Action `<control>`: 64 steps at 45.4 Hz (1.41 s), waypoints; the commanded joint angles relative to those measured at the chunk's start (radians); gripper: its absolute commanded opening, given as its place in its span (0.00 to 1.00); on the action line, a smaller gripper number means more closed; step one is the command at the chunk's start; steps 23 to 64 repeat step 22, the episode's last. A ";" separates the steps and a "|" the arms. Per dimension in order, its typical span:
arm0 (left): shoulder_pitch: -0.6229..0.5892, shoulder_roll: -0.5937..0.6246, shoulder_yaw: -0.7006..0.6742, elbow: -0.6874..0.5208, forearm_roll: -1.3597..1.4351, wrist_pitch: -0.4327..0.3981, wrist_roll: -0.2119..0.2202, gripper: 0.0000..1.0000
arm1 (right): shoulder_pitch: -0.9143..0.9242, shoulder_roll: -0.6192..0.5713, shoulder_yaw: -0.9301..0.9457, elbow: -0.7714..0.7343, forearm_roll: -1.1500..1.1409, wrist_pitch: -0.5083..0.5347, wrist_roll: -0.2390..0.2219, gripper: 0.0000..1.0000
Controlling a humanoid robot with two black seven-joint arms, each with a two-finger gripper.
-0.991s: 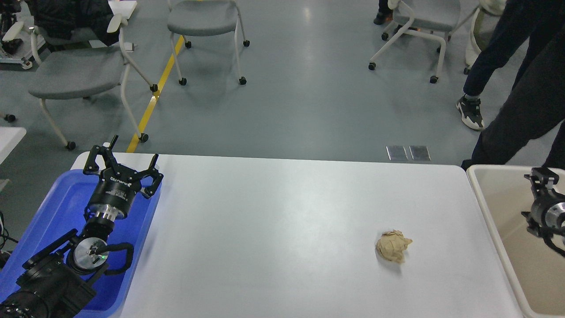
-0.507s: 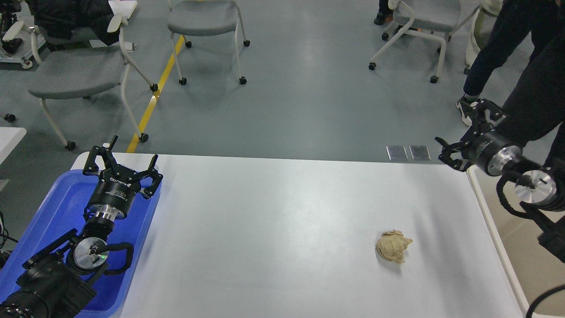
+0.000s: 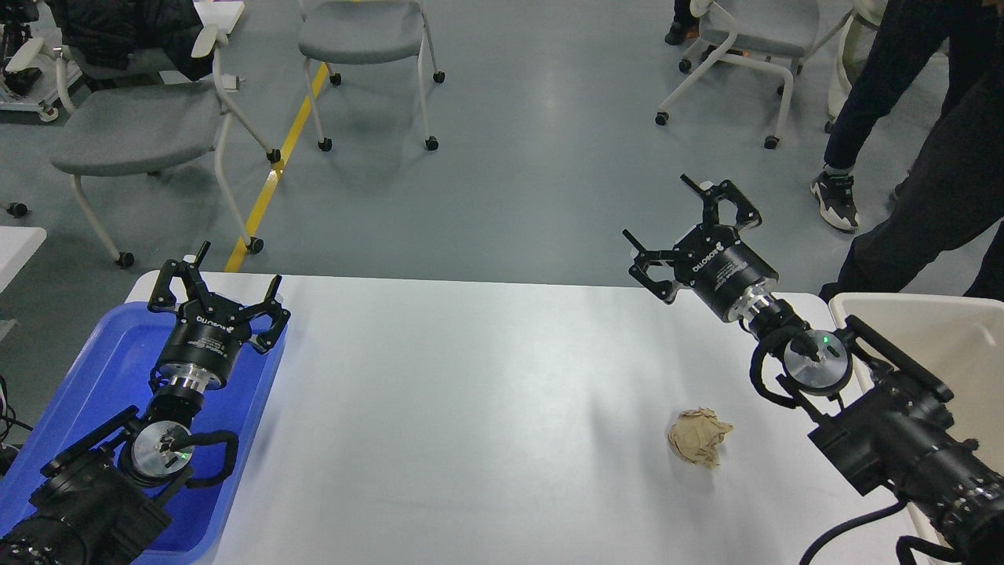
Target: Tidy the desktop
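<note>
The white desktop (image 3: 486, 408) fills the middle of the head view. A crumpled tan paper ball (image 3: 696, 437) lies on it at the right. My right gripper (image 3: 684, 220) is open and empty, raised over the desktop's far right edge, well beyond the ball. My left gripper (image 3: 218, 284) is open and empty, held over the far end of the blue tray (image 3: 94, 377) at the left.
A beige bin (image 3: 941, 329) stands at the desktop's right edge, partly behind my right arm. Beyond the desktop are grey wheeled chairs (image 3: 133, 125) and a person's legs (image 3: 933, 180) at the far right.
My right arm has swung in from the beige bin, up and to the left, over the desktop's far right edge. The left arm and the paper ball have not moved.
</note>
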 commanded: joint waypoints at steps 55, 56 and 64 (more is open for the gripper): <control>0.000 0.000 -0.002 0.000 0.001 0.000 0.000 1.00 | -0.080 0.092 0.011 -0.110 0.004 0.087 -0.001 1.00; 0.000 0.000 -0.002 0.000 0.001 0.000 0.000 1.00 | -0.080 0.092 0.011 -0.110 0.004 0.087 -0.001 1.00; 0.000 0.000 -0.002 0.000 0.001 0.000 0.000 1.00 | -0.080 0.092 0.011 -0.110 0.004 0.087 -0.001 1.00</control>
